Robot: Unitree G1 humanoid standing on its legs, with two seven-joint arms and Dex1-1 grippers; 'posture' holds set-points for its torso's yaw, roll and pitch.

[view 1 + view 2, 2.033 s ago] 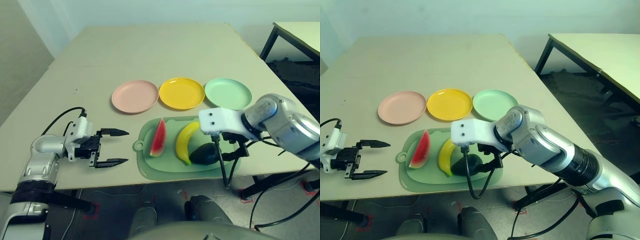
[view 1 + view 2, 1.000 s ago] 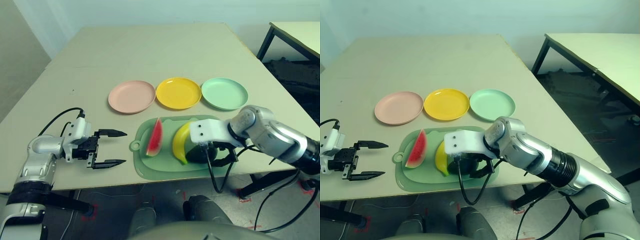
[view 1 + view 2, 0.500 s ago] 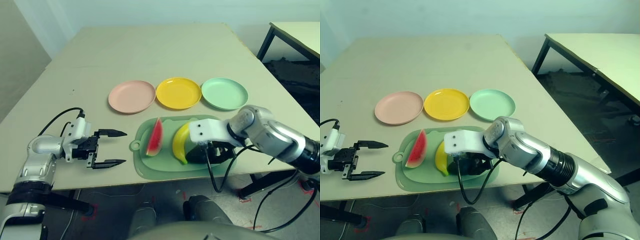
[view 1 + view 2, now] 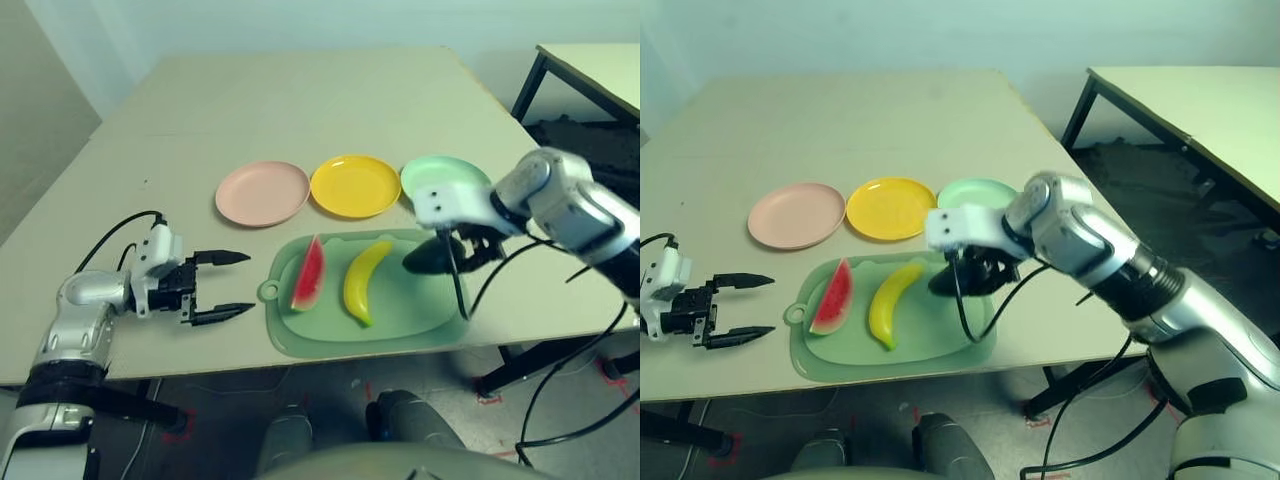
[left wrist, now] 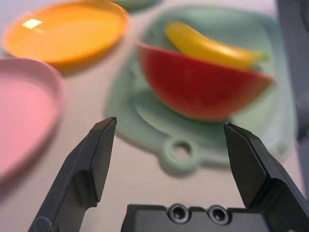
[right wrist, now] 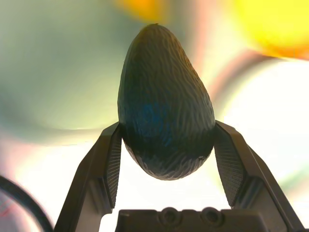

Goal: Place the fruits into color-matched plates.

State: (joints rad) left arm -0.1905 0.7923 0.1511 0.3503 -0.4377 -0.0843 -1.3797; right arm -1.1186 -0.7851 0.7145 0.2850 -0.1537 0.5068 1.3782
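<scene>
Three plates sit in a row across the middle of the table: a pink plate (image 4: 262, 193), a yellow plate (image 4: 356, 185) at its 3 o'clock, and a mint green plate (image 4: 440, 173) at 3 o'clock of that one, partly hidden behind the right arm. Just at 6 o'clock of the plates lies a green mat (image 4: 400, 318) with a loop handle. On it rest the watermelon wedge (image 4: 309, 275) and, at its 3 o'clock, the banana (image 4: 362, 279), the two apart from each other.

The avocado (image 6: 164, 104) is off the mat, held in the air by the right gripper (image 4: 447, 255), whose two black fingers press on its sides near the broad end. It hangs above the mat's far right corner, just at 6 o'clock of the mint green plate.

Over at 9 o'clock of the mat, the left gripper (image 4: 222, 286) hovers low over the bare table, pointing towards the mat's handle, its fingers spread wide with nothing between them. From its wrist camera the watermelon wedge shows between the parted fingertips (image 5: 104, 140).
</scene>
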